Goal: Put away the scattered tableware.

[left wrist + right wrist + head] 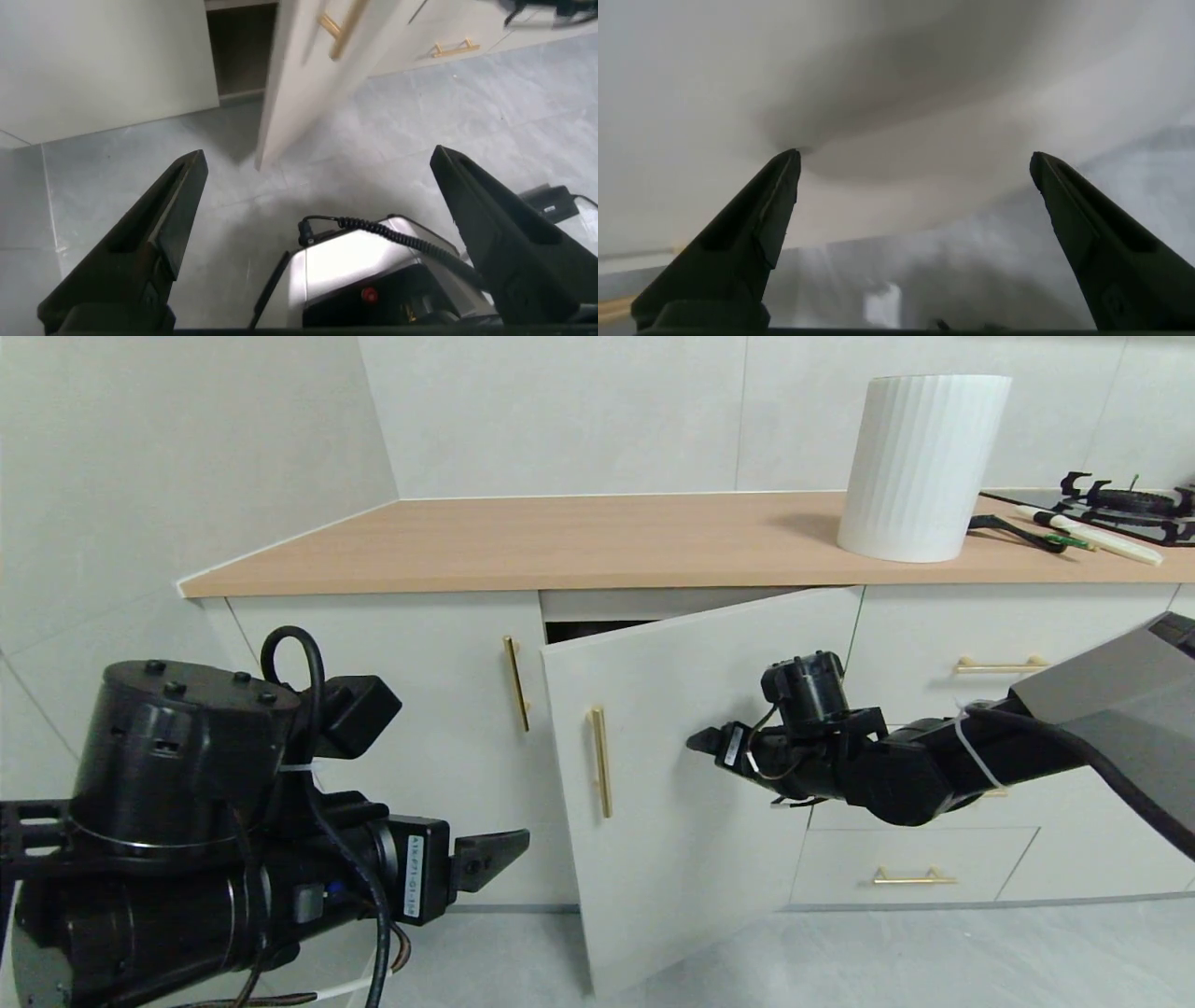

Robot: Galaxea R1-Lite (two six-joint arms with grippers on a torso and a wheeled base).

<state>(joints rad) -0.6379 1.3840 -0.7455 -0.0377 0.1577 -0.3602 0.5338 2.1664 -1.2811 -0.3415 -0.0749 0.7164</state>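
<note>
Left arm looms large, low in the foreground, and the left jaws are spread wide with nothing between them. They hang above the grey floor, pointing toward the cabinet front. A white label wraps the wrist, but its print is too small to read.

Over to the cabinet: one door stands partly swung out, with a dark gap showing along its top edge. Its gold handle runs upright near the free edge. The neighbouring door's handle sits just to the left of it.

Right arm comes in from the right at mid-height. The right jaws are held close up to the face of that open door, well apart and empty. I can't tell whether they touch the panel. A small white tag near the tip is unreadable too.

Up on the bench, a tall white ribbed pot stands upright toward the right. Just beyond it lie the utensils: a black-handled one and a long cream one with a green bit between them. They rest flat on the bench, between the pot and the black hob grate.

Drawers with gold pulls fill the cabinet front at the right.
</note>
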